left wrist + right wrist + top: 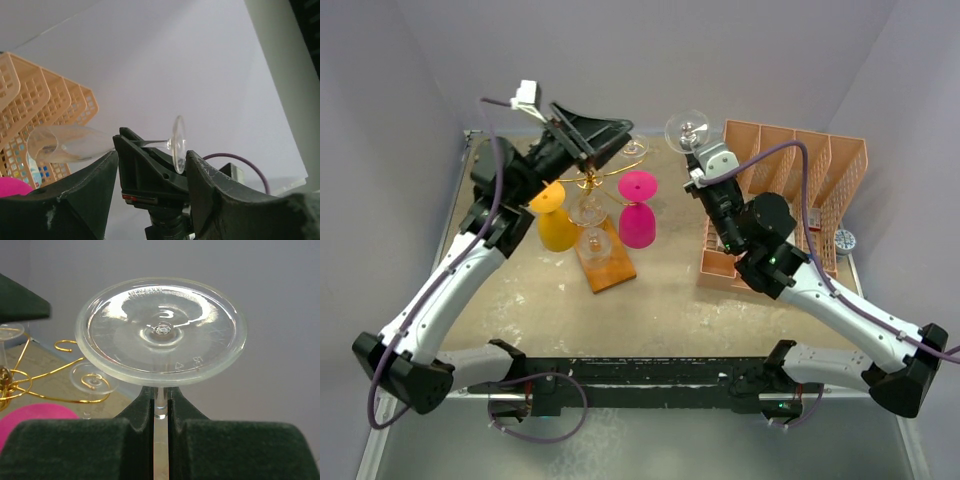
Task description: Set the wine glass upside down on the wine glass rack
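Note:
My right gripper (694, 158) is shut on the stem of a clear wine glass (687, 128), raised at the back between the rack and the organizer. In the right wrist view the round foot of the glass (161, 330) faces the camera just beyond the right gripper (160, 402). The wine glass rack (592, 182), gold wire on a wooden base (607, 266), carries a yellow glass (557, 226), a pink glass (638, 218) and clear ones. My left gripper (603, 133) is open above the rack with nothing in it. Through the left gripper (152, 161) the held glass (65, 145) lies sideways.
A salmon-pink slotted organizer (820, 165) stands at the back right, close behind my right arm. Gold spiral arms (30, 382) and a hung clear glass foot (90, 381) lie left of the held glass. Grey walls close in the back and sides.

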